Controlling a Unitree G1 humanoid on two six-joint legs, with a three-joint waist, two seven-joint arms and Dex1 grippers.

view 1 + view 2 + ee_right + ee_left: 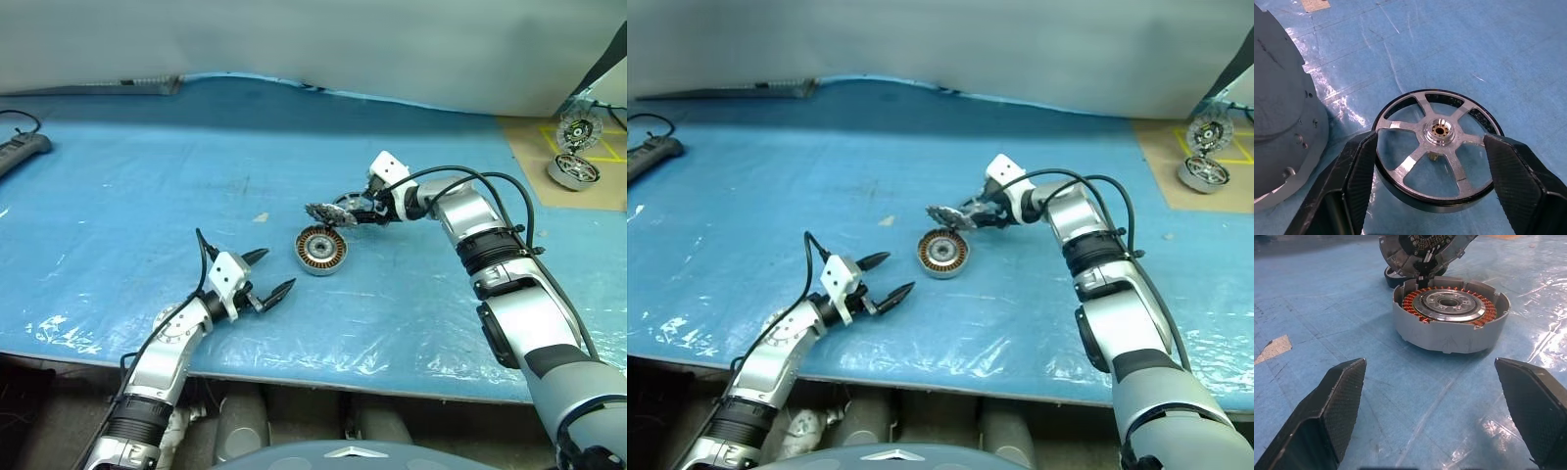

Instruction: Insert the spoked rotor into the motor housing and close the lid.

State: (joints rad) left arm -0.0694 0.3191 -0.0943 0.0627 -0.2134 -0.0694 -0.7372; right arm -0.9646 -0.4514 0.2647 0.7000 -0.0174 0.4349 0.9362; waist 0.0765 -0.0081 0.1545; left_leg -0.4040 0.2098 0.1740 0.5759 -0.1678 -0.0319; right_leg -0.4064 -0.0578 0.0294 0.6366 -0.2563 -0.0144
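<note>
Surface: blue plastic sheet [147, 196] spread over the bench, glossy and creased at its near edge, a pale wall behind it.
Left gripper [268, 275]: nearest of all, hovering low over the sheet on the near side of the motor housing, pointed toward it; its two black fingers [1337, 401] are spread wide with nothing between them.
Motor housing [321, 250]: short grey can sitting on the sheet, open on top, showing the copper windings around a silver centre.
Lid [324, 212]: hinged at the housing's far rim, swung up and back, its finned inner face turned toward the housing.
Spoked rotor [1439, 147]: lying flat on the sheet just beyond the housing, beside the grey back of the lid.
Right gripper [361, 211]: reaching in from the housing's far right, angled down, its fingers [1359, 166] straddling the rotor's rim on either side; whether they actually press the rim is hard to judge, and the rotor appears to rest on the sheet.
Power strip [22, 152]: far off to the housing's left.
Other motor parts [574, 147]: far right of the housing, on a brown board with yellow tape.
</note>
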